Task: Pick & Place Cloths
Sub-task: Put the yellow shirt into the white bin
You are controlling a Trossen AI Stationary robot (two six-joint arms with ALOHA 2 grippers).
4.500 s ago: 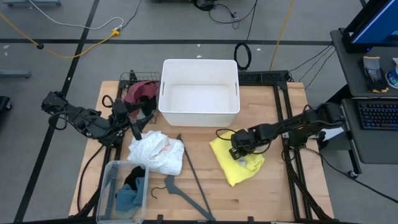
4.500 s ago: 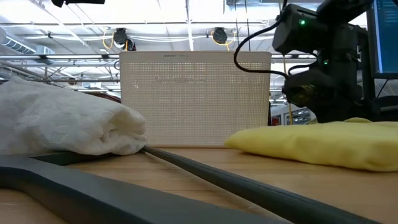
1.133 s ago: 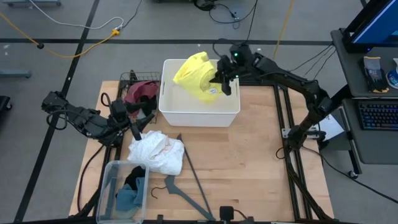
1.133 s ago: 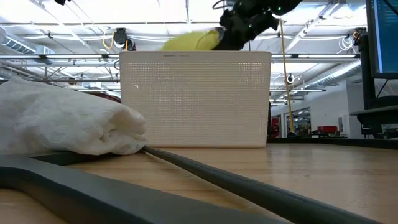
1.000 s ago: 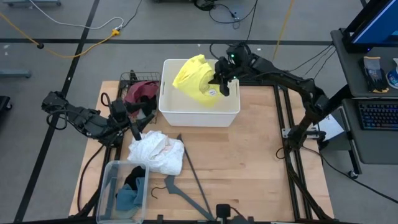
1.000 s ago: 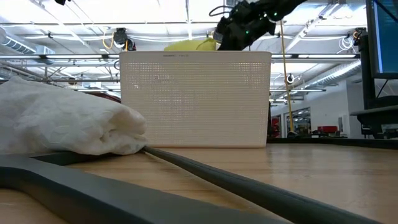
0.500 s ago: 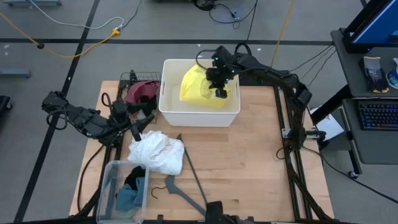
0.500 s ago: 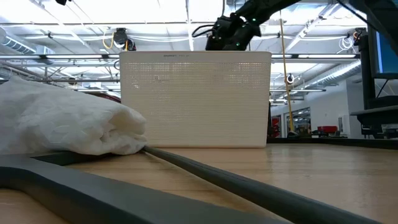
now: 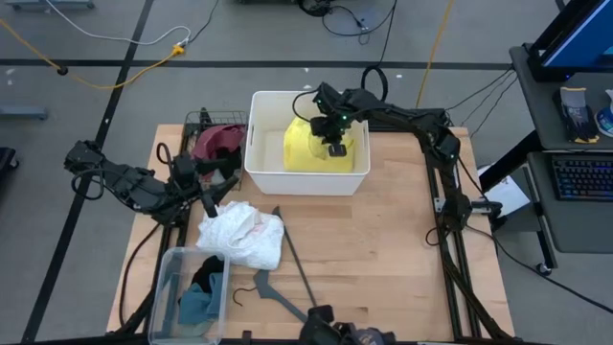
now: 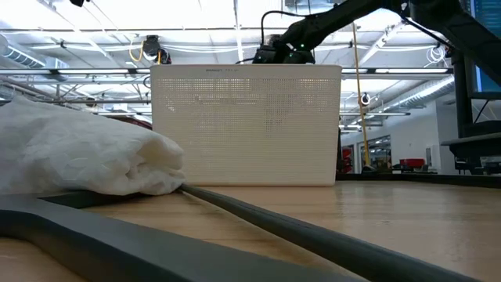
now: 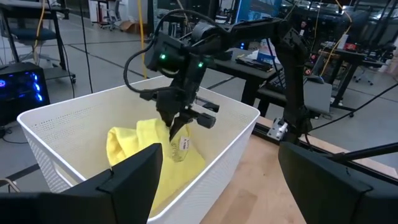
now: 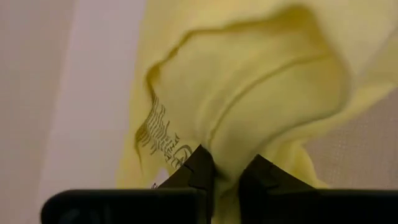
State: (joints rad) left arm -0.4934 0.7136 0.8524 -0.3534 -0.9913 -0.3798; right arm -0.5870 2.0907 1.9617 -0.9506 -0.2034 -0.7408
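The white bin (image 9: pixel 257 144) stands at the table's far edge, and the yellow cloth (image 9: pixel 311 146) hangs inside it, pinched in the right gripper (image 9: pixel 336 148). Letting go low should drop it clear of the rim. The left gripper (image 9: pixel 213 195) waits spread by the white cloth (image 9: pixel 241 236).

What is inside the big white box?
The yellow cloth, pinched by the right gripper, lies in the white box. Whatever is under it is hidden.

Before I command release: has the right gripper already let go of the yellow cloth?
No, the right gripper is shut on the yellow cloth inside the white bin.
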